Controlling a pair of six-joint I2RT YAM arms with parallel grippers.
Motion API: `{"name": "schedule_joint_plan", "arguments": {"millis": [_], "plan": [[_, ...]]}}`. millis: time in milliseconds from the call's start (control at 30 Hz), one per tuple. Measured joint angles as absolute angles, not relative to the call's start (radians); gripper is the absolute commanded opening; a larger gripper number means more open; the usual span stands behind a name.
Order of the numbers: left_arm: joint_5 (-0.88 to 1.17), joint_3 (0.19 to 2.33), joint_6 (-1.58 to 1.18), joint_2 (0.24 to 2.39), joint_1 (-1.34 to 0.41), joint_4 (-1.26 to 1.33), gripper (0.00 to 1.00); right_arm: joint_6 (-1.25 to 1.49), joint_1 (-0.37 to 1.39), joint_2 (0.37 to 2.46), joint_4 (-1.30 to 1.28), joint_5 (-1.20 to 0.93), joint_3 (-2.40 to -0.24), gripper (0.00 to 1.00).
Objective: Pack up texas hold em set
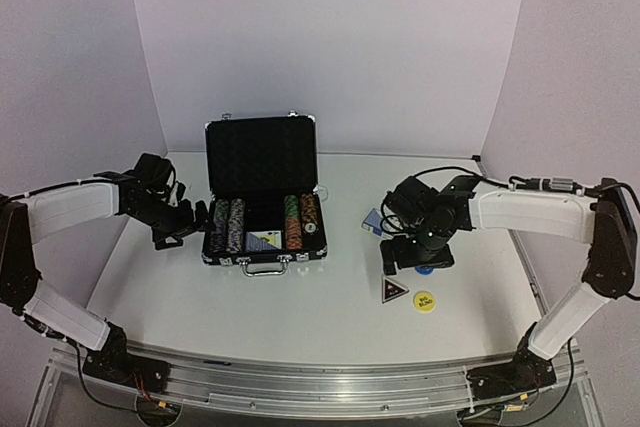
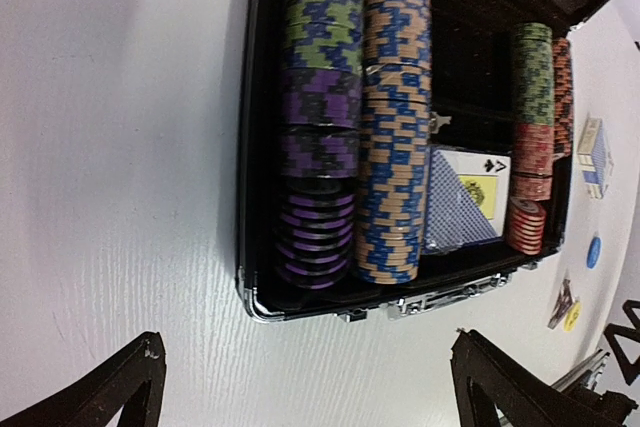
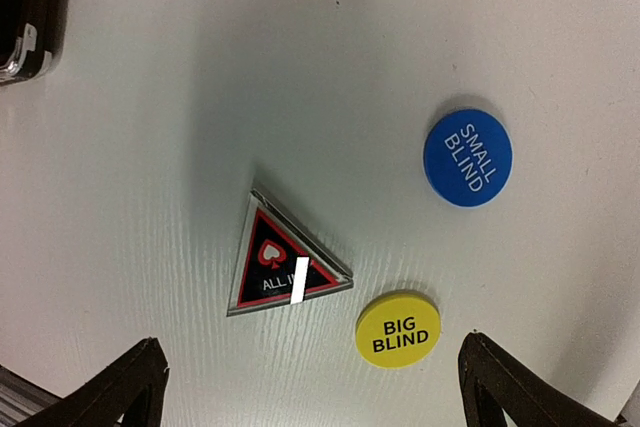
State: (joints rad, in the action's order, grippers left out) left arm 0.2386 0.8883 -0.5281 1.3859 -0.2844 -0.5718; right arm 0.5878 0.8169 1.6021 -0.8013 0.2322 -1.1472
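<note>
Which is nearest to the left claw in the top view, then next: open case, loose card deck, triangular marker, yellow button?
From the left claw:
1. open case, right beside it
2. loose card deck, beyond the case
3. triangular marker, toward the front right
4. yellow button, right of the marker

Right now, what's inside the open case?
The case holds rows of striped chips with one blue card deck between them. Whatever lies under them is covered.
</note>
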Motion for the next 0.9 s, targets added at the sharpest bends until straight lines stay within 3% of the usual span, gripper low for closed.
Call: {"name": "schedule_joint_plan", "arguments": {"millis": [467, 900], "plan": [[0.291, 0.866, -0.528, 1.349, -0.284, -0.527, 1.0, 0.472, 0.752, 1.813, -0.755, 0.119, -1.202, 0.98], [0.347, 0.835, -0.555, 1.336, -0.284, -0.496, 1.0, -0.174, 0.446, 2.13, -0.644, -0.055, -1.641, 0.98]]}}
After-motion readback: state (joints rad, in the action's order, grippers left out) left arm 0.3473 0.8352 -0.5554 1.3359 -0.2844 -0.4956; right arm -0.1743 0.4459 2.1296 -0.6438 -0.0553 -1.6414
